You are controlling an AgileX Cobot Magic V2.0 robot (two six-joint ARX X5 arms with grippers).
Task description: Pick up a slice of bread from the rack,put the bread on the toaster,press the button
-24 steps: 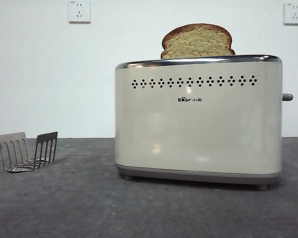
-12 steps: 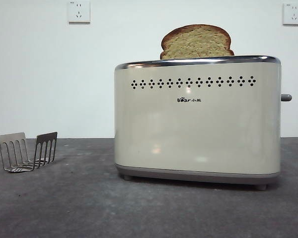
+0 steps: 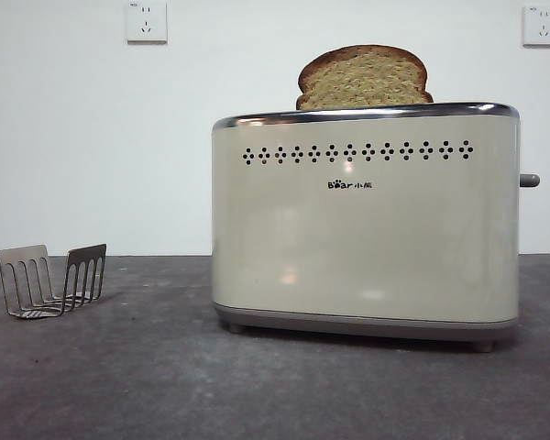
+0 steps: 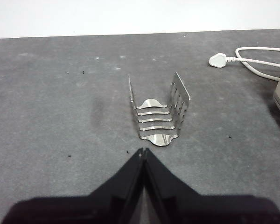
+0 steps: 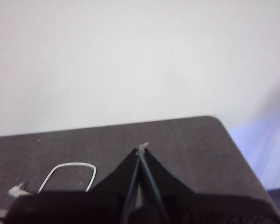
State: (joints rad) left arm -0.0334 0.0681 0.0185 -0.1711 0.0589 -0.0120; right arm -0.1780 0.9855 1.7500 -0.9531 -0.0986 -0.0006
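Dark grey table (image 3: 119, 385), white wall (image 3: 73, 137) with two sockets (image 3: 146, 21) behind. From my end the slice of bread (image 3: 364, 78) pokes out of the toaster (image 3: 365, 220); the rack (image 3: 51, 280) sits bare, well apart. Left gripper (image 4: 143, 151) and right gripper (image 5: 141, 150) both pinched closed on nothing.

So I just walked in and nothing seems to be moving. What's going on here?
Nothing is being handled right now. The slice of bread stands in the toaster, its top sticking out above the rim. The rack sits empty on the table, with the left gripper shut well back from it. The right gripper is shut too, holding nothing. The button sits high on the toaster's side.
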